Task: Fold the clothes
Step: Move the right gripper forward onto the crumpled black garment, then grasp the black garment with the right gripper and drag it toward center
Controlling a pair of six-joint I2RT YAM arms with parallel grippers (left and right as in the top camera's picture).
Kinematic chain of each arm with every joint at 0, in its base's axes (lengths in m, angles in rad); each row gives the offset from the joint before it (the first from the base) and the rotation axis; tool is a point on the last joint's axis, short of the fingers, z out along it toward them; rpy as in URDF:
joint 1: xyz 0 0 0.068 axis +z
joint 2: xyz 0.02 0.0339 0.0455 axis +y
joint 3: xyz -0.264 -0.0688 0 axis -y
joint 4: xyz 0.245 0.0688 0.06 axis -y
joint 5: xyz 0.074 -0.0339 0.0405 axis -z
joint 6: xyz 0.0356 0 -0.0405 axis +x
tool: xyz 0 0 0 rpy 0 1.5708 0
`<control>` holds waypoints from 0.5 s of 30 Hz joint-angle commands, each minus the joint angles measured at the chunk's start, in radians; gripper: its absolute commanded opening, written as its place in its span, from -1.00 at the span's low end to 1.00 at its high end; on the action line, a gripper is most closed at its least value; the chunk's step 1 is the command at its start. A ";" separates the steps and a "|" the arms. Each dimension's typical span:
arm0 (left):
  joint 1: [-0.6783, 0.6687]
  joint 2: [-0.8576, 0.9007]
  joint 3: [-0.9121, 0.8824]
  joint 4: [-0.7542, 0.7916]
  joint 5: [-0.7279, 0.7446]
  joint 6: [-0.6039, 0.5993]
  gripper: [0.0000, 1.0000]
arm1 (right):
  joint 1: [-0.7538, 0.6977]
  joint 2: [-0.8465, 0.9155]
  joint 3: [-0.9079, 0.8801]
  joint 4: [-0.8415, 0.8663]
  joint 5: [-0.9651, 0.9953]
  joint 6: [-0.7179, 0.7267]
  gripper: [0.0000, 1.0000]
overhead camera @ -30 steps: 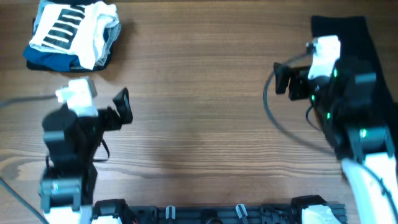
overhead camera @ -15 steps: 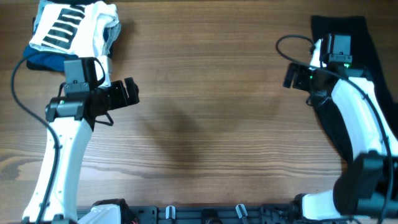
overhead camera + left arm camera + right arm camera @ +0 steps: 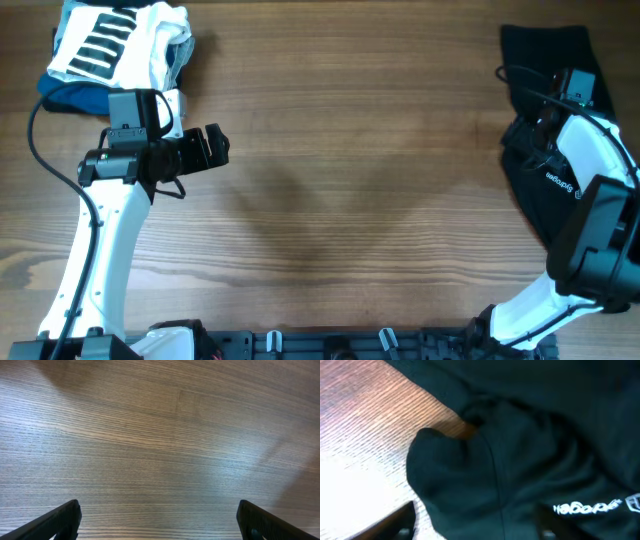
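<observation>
We judge the folding not yet begun: the black trousers (image 3: pixel 545 55) lie rumpled. Our left gripper (image 3: pixel 159 520) gapes over the table (image 3: pixel 160 435); our right gripper (image 3: pixel 475 522) straddles a fabric edge, and we cannot tell whether it is clamped.

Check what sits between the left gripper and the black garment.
Nothing: only bare wooden table between left gripper and black garment, seen in the overhead view.

— Room through the middle?
— Plenty. Bare table (image 3: pixel 350 200) from the left gripper (image 3: pixel 215 147) across to the right side; only wood grain between its spread fingers.
— Blocked anywhere?
— Back left corner, by the folded pile (image 3: pixel 115 55). Right edge, by the black garment (image 3: pixel 545 60), bunched up between the right gripper (image 3: pixel 474 525) fingers.
</observation>
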 commanded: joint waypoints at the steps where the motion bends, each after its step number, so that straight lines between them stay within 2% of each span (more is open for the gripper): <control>1: -0.006 0.003 0.014 0.003 0.016 -0.013 0.99 | 0.001 0.068 0.007 0.021 -0.006 -0.040 0.17; 6: -0.006 0.003 0.014 0.003 0.016 -0.013 0.99 | 0.002 0.134 0.007 0.023 -0.022 -0.064 -0.23; 8: -0.006 0.003 0.014 0.003 0.016 -0.013 1.00 | 0.002 0.144 0.007 0.023 -0.052 -0.064 -0.73; 11: -0.006 0.003 0.014 0.003 0.016 -0.013 1.00 | 0.010 0.116 0.024 0.006 -0.179 -0.069 -0.91; 15: -0.004 0.002 0.014 0.004 0.016 -0.013 0.97 | 0.091 0.053 0.084 -0.071 -0.340 -0.117 -0.91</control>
